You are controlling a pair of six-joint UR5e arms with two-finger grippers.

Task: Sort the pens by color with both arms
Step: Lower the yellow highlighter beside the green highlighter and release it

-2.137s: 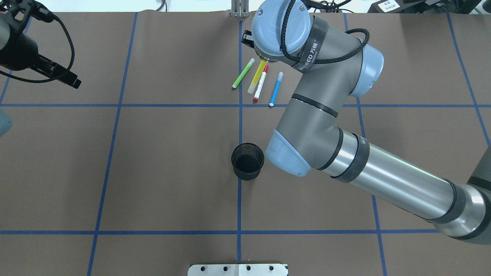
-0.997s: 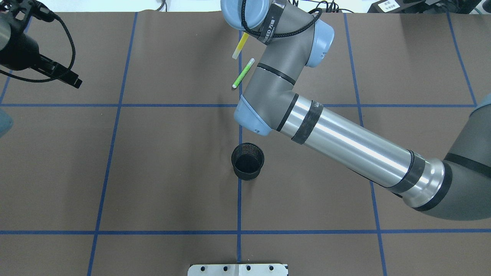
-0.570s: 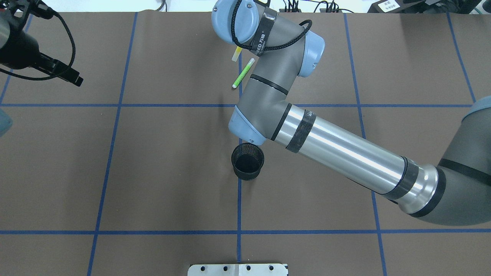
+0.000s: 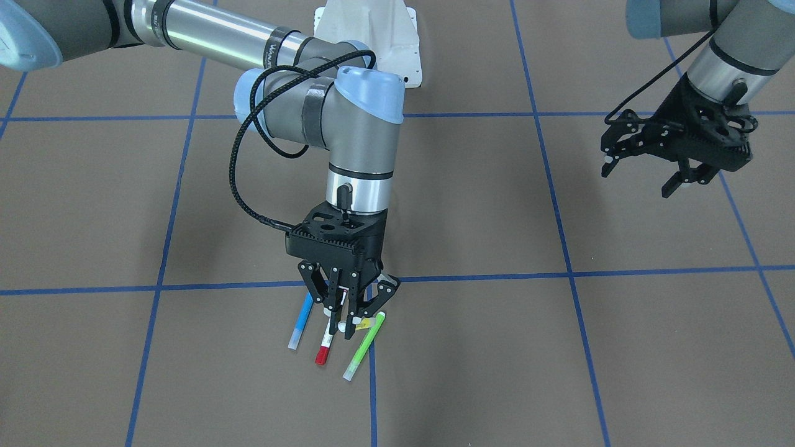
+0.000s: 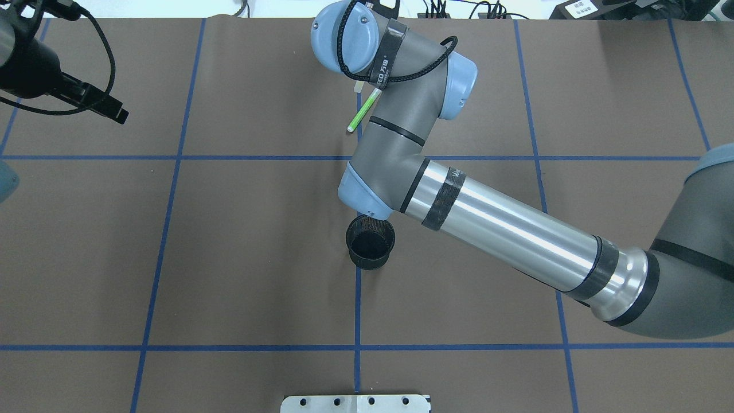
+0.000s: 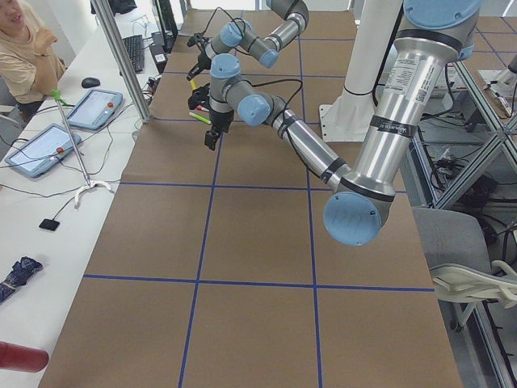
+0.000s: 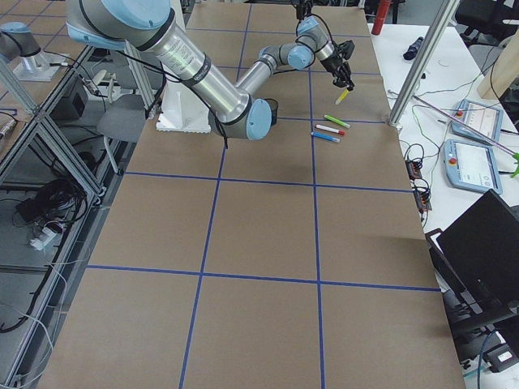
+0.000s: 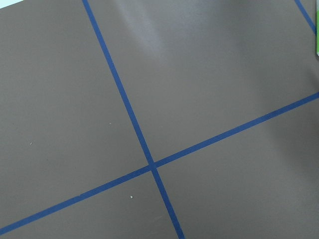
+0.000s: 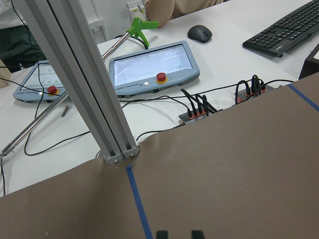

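My right gripper (image 4: 345, 324) is shut on the yellow pen (image 4: 366, 323), which hangs tilted well above the table; it also shows in the exterior right view (image 7: 343, 96). Below it three pens lie side by side on the brown table: blue (image 4: 300, 324), white-barrelled with red ends (image 4: 325, 347) and light green (image 4: 363, 345). In the overhead view only the green pen (image 5: 358, 115) and a pale tip of the yellow pen (image 5: 358, 87) show; the right arm hides the others. My left gripper (image 4: 640, 177) is open and empty, far off over the table's left side.
A black wire-mesh cup (image 5: 370, 241) stands upright at the table's middle, just under the right arm's elbow joint (image 5: 361, 192). Blue tape lines (image 5: 357, 310) grid the brown table. A metal post (image 9: 117, 149) and control tablets stand beyond the far edge.
My right gripper has carried the yellow pen left and farther away. The arm now covers the blue and red-ended pens. The left gripper barely moved.
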